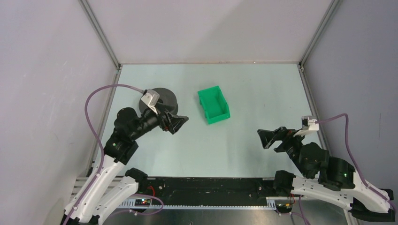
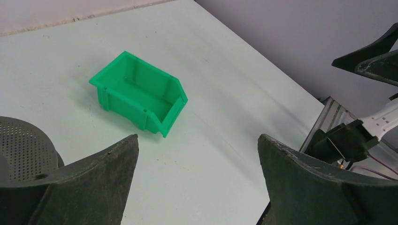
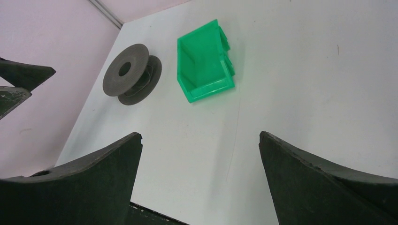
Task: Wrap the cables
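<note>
- Top external view: this is the only view that shows both arms whole. The left gripper (image 1: 181,125) and right gripper (image 1: 263,139) face each other across the pale table (image 1: 244,154), well apart. Each has its fingers spread wide, with nothing between them and nothing touched.
- A green bin (image 1: 209,90) stands beyond the gap between the two grippers. A dark grey spool (image 1: 166,98) lies just behind the left gripper's fingers. No cables can be made out lying on the table from here.
- Left wrist view: the left gripper (image 2: 197,138) is wide open and holds nothing. The green bin (image 2: 126,105) sits ahead of the left finger, its open, sloped front turned toward the right finger.
- Only this view shows the spool's perforated flange (image 2: 23,145), close outside the left finger. The right gripper's fingers (image 2: 375,51) show ahead, beyond the right finger. No wire is discernible on the table.
- Right wrist view: the right gripper (image 3: 199,136) is wide open and empty. The bin (image 3: 206,89) lies ahead between the fingers, and the spool (image 3: 126,70) lies ahead of the left finger, seen tilted with its centre hole showing.
- A faint hair-thin line (image 3: 234,145) runs on the table from near the bin toward the gap between the fingers. I cannot tell whether it is the cables.
</note>
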You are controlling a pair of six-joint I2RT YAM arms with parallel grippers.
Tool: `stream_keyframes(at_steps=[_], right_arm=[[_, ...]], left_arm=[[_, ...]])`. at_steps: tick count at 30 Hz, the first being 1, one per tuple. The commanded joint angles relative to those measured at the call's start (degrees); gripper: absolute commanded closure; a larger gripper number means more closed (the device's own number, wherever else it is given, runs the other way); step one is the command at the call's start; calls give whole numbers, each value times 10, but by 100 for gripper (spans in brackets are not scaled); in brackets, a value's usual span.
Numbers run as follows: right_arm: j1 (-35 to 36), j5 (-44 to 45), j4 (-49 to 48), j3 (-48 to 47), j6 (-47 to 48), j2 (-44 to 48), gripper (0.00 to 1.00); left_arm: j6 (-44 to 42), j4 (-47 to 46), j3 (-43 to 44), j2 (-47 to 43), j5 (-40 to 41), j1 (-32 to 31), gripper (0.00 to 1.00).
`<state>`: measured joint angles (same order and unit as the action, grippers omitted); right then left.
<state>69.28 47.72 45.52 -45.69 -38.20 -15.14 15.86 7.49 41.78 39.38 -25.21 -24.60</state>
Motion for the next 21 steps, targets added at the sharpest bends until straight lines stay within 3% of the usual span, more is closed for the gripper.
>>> stream_keyframes(at_steps=[1, 21], right_arm=[[1, 15, -8, -42, 33, -1, 1], [0, 18, -5, -89, 9, -61, 1]], left_arm=[[-6, -23, 4, -20, -5, -4, 0], [-1, -25, 3, -27, -13, -4, 0]])
